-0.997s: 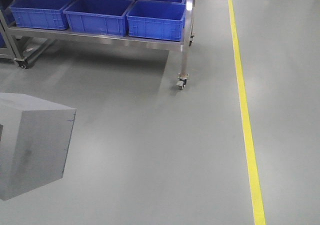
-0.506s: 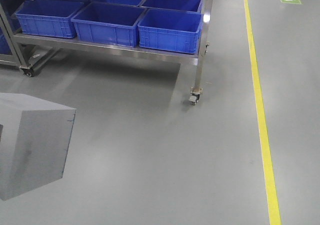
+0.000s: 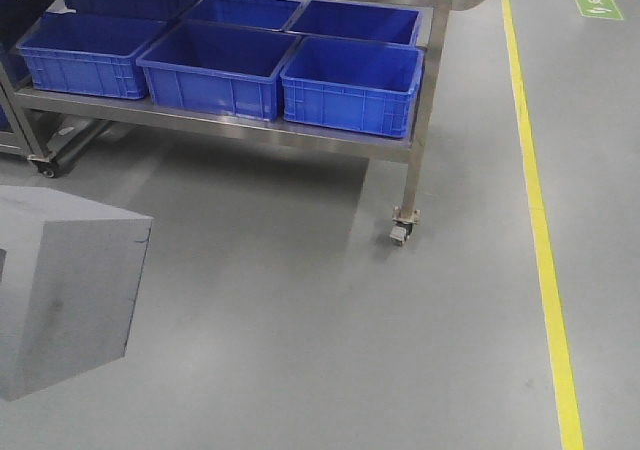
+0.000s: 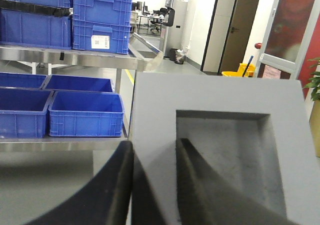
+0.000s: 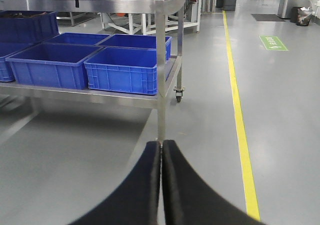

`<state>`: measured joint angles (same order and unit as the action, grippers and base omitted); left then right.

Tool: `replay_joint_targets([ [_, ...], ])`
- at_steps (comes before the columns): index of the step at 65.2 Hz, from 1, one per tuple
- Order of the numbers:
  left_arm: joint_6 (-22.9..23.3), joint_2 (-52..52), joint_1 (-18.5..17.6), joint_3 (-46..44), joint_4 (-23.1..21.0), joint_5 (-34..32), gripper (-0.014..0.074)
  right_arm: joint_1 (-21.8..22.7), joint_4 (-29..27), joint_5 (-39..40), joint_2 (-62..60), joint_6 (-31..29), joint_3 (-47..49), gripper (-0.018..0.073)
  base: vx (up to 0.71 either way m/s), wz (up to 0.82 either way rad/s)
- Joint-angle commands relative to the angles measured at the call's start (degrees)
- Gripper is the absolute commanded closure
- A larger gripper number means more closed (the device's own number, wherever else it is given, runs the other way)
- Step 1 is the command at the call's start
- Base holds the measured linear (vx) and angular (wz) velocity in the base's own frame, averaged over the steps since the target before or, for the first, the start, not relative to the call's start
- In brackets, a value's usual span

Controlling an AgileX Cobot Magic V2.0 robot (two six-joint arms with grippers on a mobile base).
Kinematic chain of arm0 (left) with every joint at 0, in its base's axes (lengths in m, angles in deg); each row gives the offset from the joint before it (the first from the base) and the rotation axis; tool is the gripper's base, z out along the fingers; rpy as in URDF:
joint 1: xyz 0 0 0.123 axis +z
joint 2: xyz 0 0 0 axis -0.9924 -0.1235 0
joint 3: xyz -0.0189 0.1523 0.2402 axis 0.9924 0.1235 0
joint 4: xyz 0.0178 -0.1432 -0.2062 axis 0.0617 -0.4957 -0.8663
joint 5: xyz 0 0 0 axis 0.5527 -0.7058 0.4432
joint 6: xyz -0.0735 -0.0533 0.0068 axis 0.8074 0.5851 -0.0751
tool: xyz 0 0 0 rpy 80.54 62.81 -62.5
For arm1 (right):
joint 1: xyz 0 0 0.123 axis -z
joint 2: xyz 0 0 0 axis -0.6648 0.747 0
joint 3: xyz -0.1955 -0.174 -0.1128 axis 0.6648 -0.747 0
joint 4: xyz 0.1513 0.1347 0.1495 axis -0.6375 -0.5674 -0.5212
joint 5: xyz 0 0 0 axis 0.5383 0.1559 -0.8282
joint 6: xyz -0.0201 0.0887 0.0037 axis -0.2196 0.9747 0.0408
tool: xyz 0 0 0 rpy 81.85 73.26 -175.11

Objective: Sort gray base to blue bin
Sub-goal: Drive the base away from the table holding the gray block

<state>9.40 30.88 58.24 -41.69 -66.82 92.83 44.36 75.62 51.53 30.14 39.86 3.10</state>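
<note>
Clearly carrying step: left gripper (image 4: 153, 144) clamped the gray base (image 4: 220, 100) wall; right gripper (image 5: 161, 150) clenched empty. Blue bin (image 3: 345, 107) sat at 12 o'clock; next needed closer approach.

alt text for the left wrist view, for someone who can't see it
The left claw grips a wall of the gray base, one finger outside and one in its square recess. Behind on the left, a steel cart holds blue bins on two shelves.

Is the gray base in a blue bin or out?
Out. The left end effector clamps the gray base by its recess wall, apart from the blue bins on the cart shelf.
</note>
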Motion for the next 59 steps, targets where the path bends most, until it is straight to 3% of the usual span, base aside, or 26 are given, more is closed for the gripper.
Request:
replay_joint_targets([
  [1,0.4,-0.4,-0.3,-1.7,-0.4,-6.1,0.0559,0.0,0.4,4.3,0.0,-0.5,-0.1,0.0564,0.36,0.03],
  [27,0.4,-0.4,-0.3,-1.7,-0.4,-6.1,0.0559,0.0,0.4,4.3,0.0,-0.5,-0.1,0.0564,0.36,0.2],
  [59,0.4,-0.4,-0.3,-1.7,-0.4,-6.1,0.0559,0.0,0.4,4.3,0.0,-0.5,-0.1,0.0564,0.33,0.62],
])
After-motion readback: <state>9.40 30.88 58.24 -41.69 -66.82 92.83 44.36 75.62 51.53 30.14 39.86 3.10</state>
